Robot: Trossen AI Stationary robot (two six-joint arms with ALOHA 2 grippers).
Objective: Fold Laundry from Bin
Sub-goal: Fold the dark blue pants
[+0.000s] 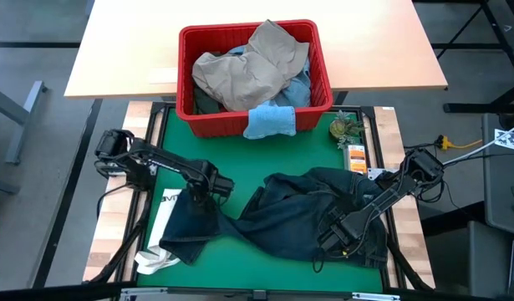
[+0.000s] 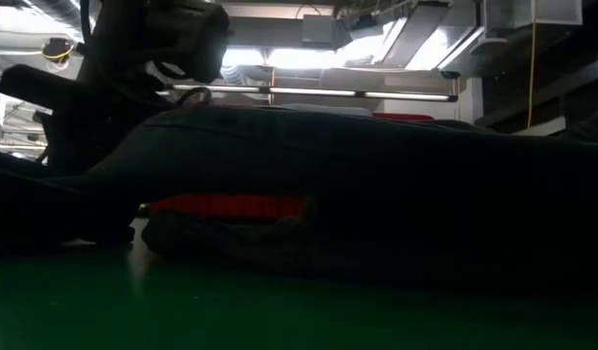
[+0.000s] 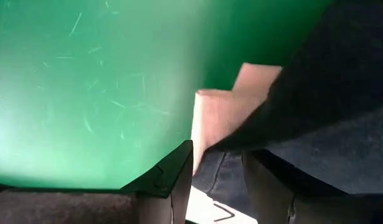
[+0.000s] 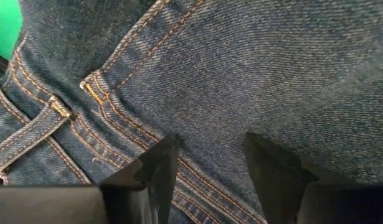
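We see the dark jeans [image 1: 298, 213] spread across the green mat [image 1: 240, 155], with our left gripper [image 1: 198, 199] down on the leg end, its fingers [image 3: 172, 186] partly apart with a fold of denim between them, beside a white bag [image 1: 160, 219]. Our right gripper [image 1: 338, 237] rests on the waistband end, fingers [image 4: 154, 174] apart and pressed onto the denim; we cannot tell if it has any hold. Beyond both grippers, the red bin [image 1: 190, 100] holds tan trousers [image 1: 248, 71], with a light blue cloth [image 1: 269, 121] draped over its near rim.
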